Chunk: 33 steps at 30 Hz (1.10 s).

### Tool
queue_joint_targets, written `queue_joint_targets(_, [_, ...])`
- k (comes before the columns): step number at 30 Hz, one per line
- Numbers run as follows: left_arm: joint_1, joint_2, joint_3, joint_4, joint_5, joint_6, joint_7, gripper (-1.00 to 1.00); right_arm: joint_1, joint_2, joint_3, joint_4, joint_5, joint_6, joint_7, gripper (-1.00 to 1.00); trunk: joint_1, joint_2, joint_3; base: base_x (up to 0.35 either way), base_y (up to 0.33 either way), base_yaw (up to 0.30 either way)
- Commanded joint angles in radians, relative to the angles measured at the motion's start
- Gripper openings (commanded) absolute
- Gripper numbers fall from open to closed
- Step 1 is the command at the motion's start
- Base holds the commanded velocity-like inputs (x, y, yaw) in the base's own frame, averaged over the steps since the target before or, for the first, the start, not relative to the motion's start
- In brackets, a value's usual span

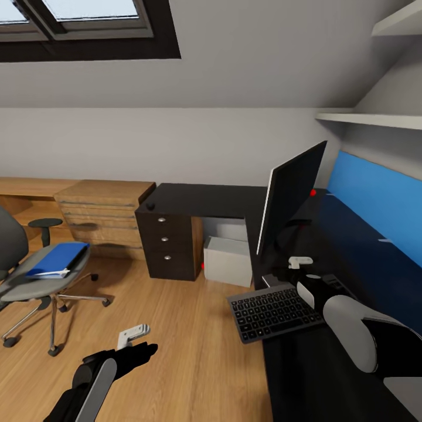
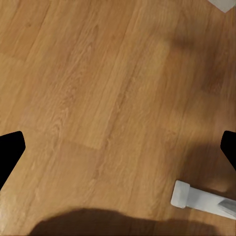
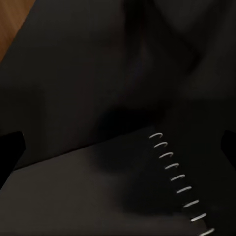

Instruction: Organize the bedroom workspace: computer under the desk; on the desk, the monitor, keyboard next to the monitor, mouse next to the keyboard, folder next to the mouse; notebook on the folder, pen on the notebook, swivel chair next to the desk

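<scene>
Workspace partly ordered; blue folder not yet moved from the chair, both claws empty.

The long glossy black counter (image 1: 193, 199) carries the wide black flat monitor (image 1: 290, 196) upright. The grey upholstered swivel chair (image 1: 35, 275) stands well apart on the oak floor, and the plain light grey tower computer (image 1: 227, 261) sits beneath the counter beside the dark three-drawer unit (image 1: 167, 246), as required. The slim grey-framed black-keyed keyboard (image 1: 272, 310) lies just in front of the monitor, overhanging the counter edge, so judged poorly seated. The flat bright blue folder (image 1: 57, 259) rests on the chair seat. A dark spiral-bound notebook (image 3: 98, 191) lies on the counter beneath the right claw (image 3: 118, 145), which stands wide open, holding nothing. The left claw (image 2: 118, 147) hangs spread open over bare floor, idle.
</scene>
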Motion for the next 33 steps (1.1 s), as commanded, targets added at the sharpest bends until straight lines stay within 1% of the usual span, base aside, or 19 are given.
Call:
queue_joint_targets(1, [-0.001, 0.001, -0.004, -0.002, 0.010, 0.002, 0.011, 1.00, -0.001, 0.000, -0.009, 0.000, 0.010, -0.001, 0.004, 1.00, 0.004, -0.008, -0.004, 0.000, 0.000, 0.000])
queue_joint_targets(17, [-0.001, 0.001, -0.006, -0.002, 0.010, 0.002, 0.013, 1.00, -0.001, 0.000, -0.007, 0.022, 0.010, -0.001, 0.002, 1.00, 0.065, -0.120, -0.054, 0.000, 0.000, 0.000])
queue_joint_targets(24, [-0.001, 0.002, -0.006, 0.006, 0.015, 0.003, 0.006, 1.00, -0.001, 0.001, -0.007, 0.022, 0.010, -0.001, 0.002, 1.00, 0.065, -0.120, -0.054, 0.000, 0.000, 0.000])
queue_joint_targets(25, [-0.001, 0.002, -0.006, 0.014, 0.015, 0.003, 0.006, 1.00, -0.001, 0.001, -0.007, 0.022, 0.010, -0.001, 0.002, 1.00, 0.065, -0.120, -0.054, 0.000, 0.000, 0.000])
queue_joint_targets(26, [-0.001, 0.003, -0.007, 0.070, 0.011, 0.001, 0.006, 1.00, -0.001, 0.002, -0.007, 0.023, 0.010, -0.001, 0.002, 1.00, 0.065, -0.120, -0.054, -0.016, 0.000, 0.000])
queue_joint_targets(27, [-0.001, 0.002, -0.009, 0.083, 0.011, 0.001, 0.007, 1.00, -0.001, 0.003, -0.007, 0.024, 0.010, -0.001, 0.002, 1.00, 0.065, -0.120, -0.054, -0.085, 0.000, 0.000])
queue_joint_targets(33, [-0.001, 0.002, -0.010, 0.096, 0.010, 0.000, 0.007, 1.00, -0.001, 0.003, -0.007, 0.026, 0.011, -0.001, 0.002, 1.00, 0.065, -0.120, -0.054, -0.138, -0.018, 0.000])
